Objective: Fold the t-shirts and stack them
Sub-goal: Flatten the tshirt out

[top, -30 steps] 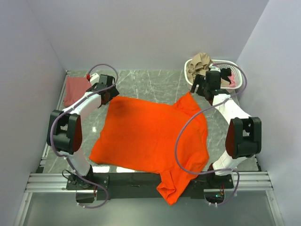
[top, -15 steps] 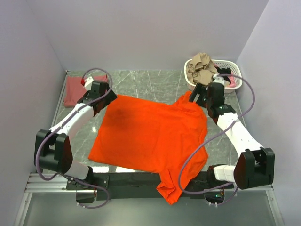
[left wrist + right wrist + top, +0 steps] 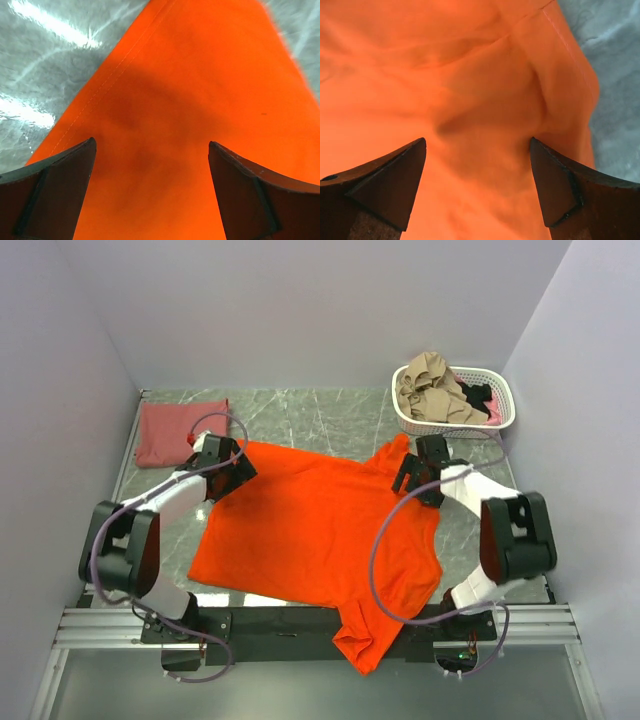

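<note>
The bright orange-red t-shirt [image 3: 320, 535] lies spread on the marble table, one sleeve hanging over the near edge. My left gripper [image 3: 232, 466] is open, low over the shirt's far left corner [image 3: 165, 100], jaws apart with cloth between them. My right gripper [image 3: 412, 475] is open over the far right sleeve area [image 3: 485, 115], where the cloth is wrinkled. The dusty brick-red t-shirt [image 3: 178, 430] lies folded to a rectangle at the far left corner.
A white slotted basket [image 3: 505, 405] with tan, black and pink clothes stands at the far right. Grey walls enclose the table on three sides. The metal rail [image 3: 300, 625] runs along the near edge.
Both grippers have moved nearer and lower onto the orange-red shirt's far corners. The left arm drew away from the folded brick-red shirt, which now shows in full.
</note>
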Robot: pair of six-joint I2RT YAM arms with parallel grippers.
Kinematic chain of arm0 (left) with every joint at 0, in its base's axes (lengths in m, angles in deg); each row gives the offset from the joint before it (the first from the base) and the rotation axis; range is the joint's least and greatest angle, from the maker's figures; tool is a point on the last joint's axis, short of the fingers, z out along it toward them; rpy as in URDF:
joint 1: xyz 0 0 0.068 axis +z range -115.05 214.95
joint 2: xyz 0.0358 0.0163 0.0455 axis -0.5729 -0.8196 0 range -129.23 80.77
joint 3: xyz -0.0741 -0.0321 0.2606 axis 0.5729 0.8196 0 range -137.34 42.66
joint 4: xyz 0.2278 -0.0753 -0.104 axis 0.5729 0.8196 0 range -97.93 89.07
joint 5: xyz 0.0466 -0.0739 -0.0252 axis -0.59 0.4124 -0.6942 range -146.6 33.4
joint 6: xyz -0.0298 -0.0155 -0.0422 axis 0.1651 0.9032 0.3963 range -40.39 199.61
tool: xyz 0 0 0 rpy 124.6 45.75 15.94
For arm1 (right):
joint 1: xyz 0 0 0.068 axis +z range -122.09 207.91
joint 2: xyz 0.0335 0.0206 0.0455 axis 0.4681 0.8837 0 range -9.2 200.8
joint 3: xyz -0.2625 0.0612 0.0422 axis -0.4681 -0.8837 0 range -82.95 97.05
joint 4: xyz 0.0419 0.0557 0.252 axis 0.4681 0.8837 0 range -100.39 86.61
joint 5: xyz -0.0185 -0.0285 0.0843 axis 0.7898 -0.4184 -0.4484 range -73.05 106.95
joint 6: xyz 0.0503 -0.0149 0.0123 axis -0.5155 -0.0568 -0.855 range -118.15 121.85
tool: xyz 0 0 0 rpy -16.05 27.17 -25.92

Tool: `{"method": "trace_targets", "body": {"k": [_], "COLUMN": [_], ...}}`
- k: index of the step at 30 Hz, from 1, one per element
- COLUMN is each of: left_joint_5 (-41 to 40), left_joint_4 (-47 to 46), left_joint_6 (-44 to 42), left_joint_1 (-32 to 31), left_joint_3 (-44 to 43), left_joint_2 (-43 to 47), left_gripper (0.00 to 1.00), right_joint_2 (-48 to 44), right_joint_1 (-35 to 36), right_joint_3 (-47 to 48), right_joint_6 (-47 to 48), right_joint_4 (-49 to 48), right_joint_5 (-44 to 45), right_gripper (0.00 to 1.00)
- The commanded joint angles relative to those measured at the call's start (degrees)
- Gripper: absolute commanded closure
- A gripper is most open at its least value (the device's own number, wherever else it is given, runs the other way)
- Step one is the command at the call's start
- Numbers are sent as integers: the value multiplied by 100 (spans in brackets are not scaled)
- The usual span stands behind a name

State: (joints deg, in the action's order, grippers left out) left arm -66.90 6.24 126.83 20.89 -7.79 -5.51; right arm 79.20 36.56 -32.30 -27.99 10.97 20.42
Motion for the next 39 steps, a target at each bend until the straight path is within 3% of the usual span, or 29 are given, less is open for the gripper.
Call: {"method": "trace_targets", "body": {"k": [1, 4, 6, 7, 10, 17, 24, 30, 35, 39], "left_joint_5": [169, 143, 29, -24, -77, 46, -59, -165, -384, -420], "left_joint_4": [-248, -205, -108, -64, 41, 164, 349, 551, 1060, 1395], "left_joint_6": [-73, -99, -73, -64, -29, -90, -143, -91, 321, 866], "left_joint_1": [-17, -17, -9, 0, 44, 211, 229, 229, 229, 229], "left_joint_3": [-51, -288, -429, -587, -903, -1668, -2125, -2022, -1336, -258], "left_joint_2": [-414, -853, -1074, -1267, -1610, -2270, -2288, -1323, -66, 1013], "left_gripper": [1, 1, 1, 1, 1, 1, 1, 1, 1, 1], "right_joint_2": [589, 1257, 1627, 1715, 1979, 2901, 3096, 2016, 426, -673], "right_joint_1": [-47, -100, -117, -135, -144, -258, -249, 49, 664, 1620], "right_joint_3": [636, 1164, 1402, 1630, 2104, 3432, 4084, 3646, 2381, 952], "right_joint_6": [-118, -83, -22, -30, 75, 453, 778, 981, 850, 279], "right_joint_4": [131, 394, 509, 570, 711, 1089, 1027, 992, 1053, 1125], "right_joint_5": [251, 304, 295, 356, 435, 444, 261, 251, 505, 402], "right_gripper": [10, 11, 24, 25, 20, 19, 19, 16, 15, 14]}}
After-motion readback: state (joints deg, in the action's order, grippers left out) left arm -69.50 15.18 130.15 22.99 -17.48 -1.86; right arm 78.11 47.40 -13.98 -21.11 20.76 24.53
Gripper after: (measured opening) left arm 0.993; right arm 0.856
